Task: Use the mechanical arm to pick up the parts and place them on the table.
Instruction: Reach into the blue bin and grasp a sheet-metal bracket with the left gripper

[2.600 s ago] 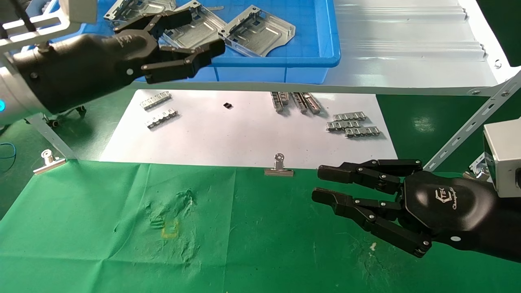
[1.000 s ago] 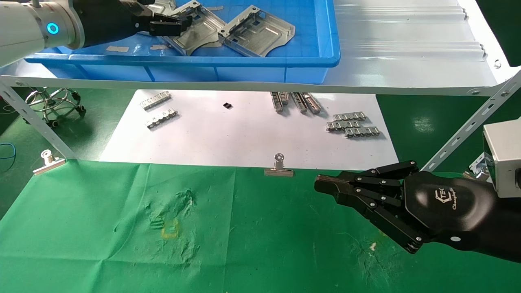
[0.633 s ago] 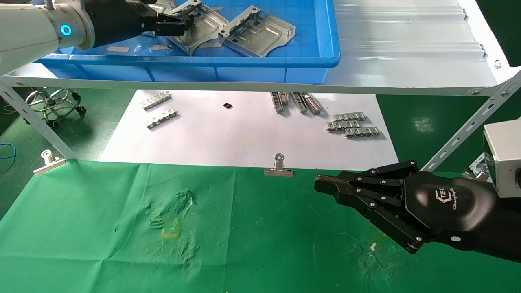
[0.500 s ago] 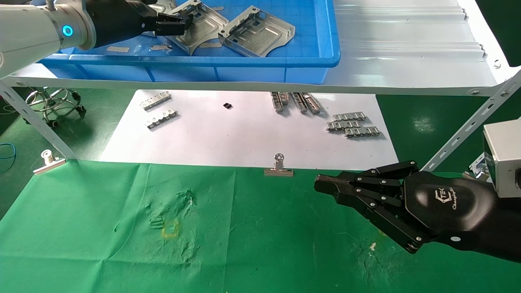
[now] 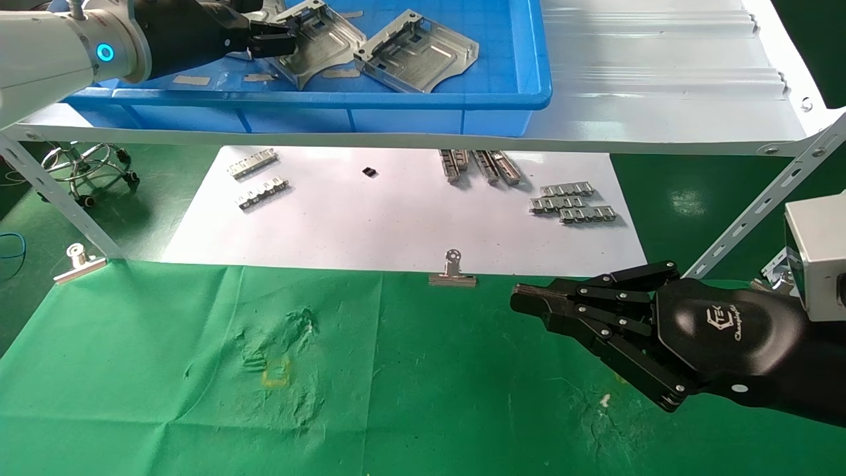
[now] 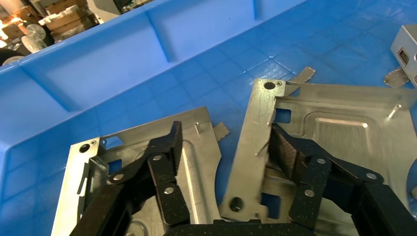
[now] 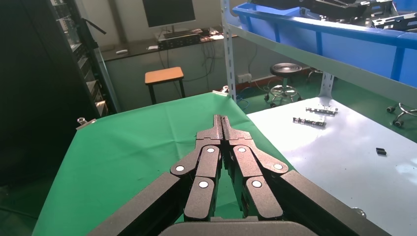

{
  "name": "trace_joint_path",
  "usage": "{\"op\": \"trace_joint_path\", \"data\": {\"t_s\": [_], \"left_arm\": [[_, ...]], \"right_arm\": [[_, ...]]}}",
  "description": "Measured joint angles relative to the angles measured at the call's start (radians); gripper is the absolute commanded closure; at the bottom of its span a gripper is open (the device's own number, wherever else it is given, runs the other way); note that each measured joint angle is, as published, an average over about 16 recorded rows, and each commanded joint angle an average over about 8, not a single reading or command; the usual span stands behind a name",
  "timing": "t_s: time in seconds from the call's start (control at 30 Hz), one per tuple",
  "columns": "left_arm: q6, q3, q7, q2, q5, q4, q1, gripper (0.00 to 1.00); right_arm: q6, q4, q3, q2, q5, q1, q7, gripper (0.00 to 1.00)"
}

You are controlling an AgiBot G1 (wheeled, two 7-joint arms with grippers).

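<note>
Left gripper [image 5: 268,36] inside the blue bin [image 5: 462,99], part [image 6: 334,142] between its spread fingers.
Bin walls ring the gripper; a second part [image 5: 416,49] lies just beside. Right gripper [image 5: 529,304], fingers pressed together and empty, hovers over the table [image 5: 165,370].

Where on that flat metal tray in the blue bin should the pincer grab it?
Probably at the raised rim, coming from above: the part lies flat in the blue bin, so only its upturned edge offers purchase. The left pincer already straddles that rim.
</note>
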Motion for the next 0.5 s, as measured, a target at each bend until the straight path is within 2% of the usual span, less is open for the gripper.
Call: {"op": "trace_joint_path", "data": {"t_s": [0.5], "left_arm": [[0.009, -0.005, 0.008, 0.000, -0.008, -0.004, -0.005, 1.00]], "right_arm": [[0.000, 0.000, 0.000, 0.000, 0.000, 0.000, 0.000, 1.00]]}}
